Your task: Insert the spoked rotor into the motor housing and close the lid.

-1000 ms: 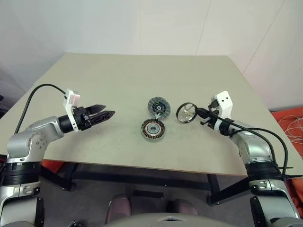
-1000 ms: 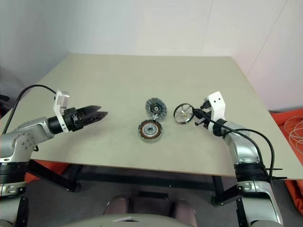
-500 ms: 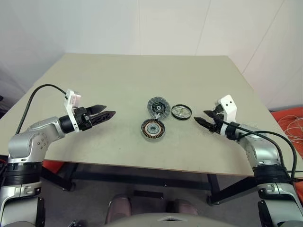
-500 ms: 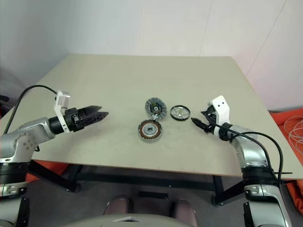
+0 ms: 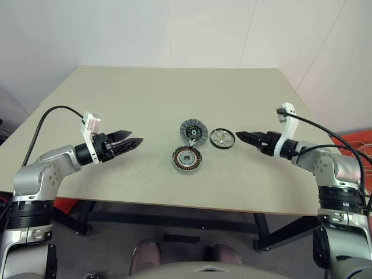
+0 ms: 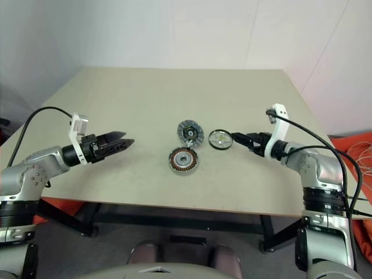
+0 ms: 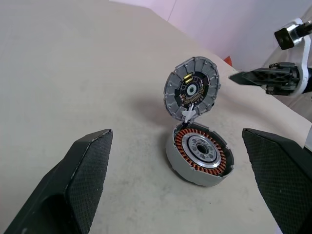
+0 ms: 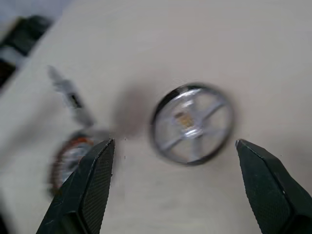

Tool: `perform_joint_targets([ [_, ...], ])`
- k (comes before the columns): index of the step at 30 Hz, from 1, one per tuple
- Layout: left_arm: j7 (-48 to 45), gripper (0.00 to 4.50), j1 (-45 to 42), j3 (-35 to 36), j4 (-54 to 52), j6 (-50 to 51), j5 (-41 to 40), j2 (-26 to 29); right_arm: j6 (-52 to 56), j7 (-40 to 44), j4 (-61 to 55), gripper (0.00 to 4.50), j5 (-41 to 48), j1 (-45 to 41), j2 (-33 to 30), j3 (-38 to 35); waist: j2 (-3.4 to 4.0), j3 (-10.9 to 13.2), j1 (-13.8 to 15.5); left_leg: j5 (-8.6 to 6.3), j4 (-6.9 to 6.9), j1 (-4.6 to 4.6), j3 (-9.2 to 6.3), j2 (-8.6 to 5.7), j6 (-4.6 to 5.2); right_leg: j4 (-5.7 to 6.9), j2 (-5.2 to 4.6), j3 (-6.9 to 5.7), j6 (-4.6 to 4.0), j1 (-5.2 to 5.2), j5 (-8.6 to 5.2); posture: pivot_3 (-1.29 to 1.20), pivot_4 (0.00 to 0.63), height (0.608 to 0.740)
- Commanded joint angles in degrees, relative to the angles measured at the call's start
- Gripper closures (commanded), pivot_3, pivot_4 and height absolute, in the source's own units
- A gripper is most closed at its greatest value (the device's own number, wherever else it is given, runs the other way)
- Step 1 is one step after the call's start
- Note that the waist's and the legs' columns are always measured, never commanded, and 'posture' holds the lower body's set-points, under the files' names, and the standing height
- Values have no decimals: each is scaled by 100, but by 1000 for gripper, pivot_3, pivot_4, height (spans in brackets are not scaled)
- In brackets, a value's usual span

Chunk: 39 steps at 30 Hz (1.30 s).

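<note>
Three round parts on the beige worktop [image 5: 145, 99], one of each kind, clustered near the middle. One spoked rotor [image 5: 222, 139], lying flat, black rim and flat silver spokes up, just ahead of the right pincer [image 5: 242, 137] and apart from its tips, with a strip of bare worktop between. Right pincer released, fingers [image 8: 92, 190] spread wide with the rotor framed between them in the right wrist view, gripping nothing, touching nothing. One motor housing [image 5: 188, 158], copper coils showing, flat on the worktop nearer the robot than the other two parts and to the left of the rotor. One lid [image 5: 194, 131], grey with a dark centre, tilted up on edge behind the housing in the left wrist view, lower edge right at the housing's rim by a small white piece; whether actually joined there, cannot tell. Lid just beside the rotor, on the rotor's left. Left pincer [image 5: 135, 141] well apart from all three parts, out to the left over the worktop, pointing toward them. Likewise released, fingers [image 7: 87, 175] wide apart, empty, housing and lid visible between them. Two pincers, both slack and empty; nothing lifted off the worktop.
</note>
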Motion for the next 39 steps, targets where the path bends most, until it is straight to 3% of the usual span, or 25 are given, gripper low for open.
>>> perform_joint_targets([
  [1, -24, 0, -22, 59, -108, -118, -9, 12, 1226, -812, 440, 43, 315, -535, 420, -976, 0, 0, 10, 1, 0, -2, 0, 0, -1, 0, 0, 0, -11, -2, 6, 0, 0, 740],
  [5, -14, 0, -2, 72, -127, -123, -10, -2, 1458, -1674, 963, 43, 73, -856, 937, -1771, 0, 0, 33, 13, -2, -8, 0, -1, -23, 0, -2, 0, -9, -9, 5, 0, 0, 740],
  [11, 11, 0, 8, 84, -149, -126, -16, -19, 1271, -2419, 1378, 43, -109, -981, 1333, -2351, 0, 0, 62, 19, -18, -6, 2, 0, -34, 0, -4, 3, 2, -15, -1, 0, 0, 740],
  [21, 27, 0, 46, 75, -164, -118, -18, -47, 678, -2897, 1844, 43, -10, -1183, 1716, -2764, -1, -1, 7, 22, -21, 21, 1, -2, -39, -5, -2, 3, 7, -8, -4, 0, 0, 740],
  [33, 52, 0, 40, 79, -159, -111, -14, -92, 1, -3137, 2273, 43, 166, -1370, 1850, -2659, -3, 1, -22, 23, -21, 60, -20, -8, -41, -29, -3, -1, 11, -5, -6, 0, 0, 740],
  [39, 78, 0, 58, 66, -171, -139, -15, -134, -285, -3271, 2432, 1994, 248, -1449, 1934, -2578, -4, 2, -21, 23, -31, 61, -23, -8, -41, -28, -2, -1, 11, -18, -5, 0, 0, 740],
])
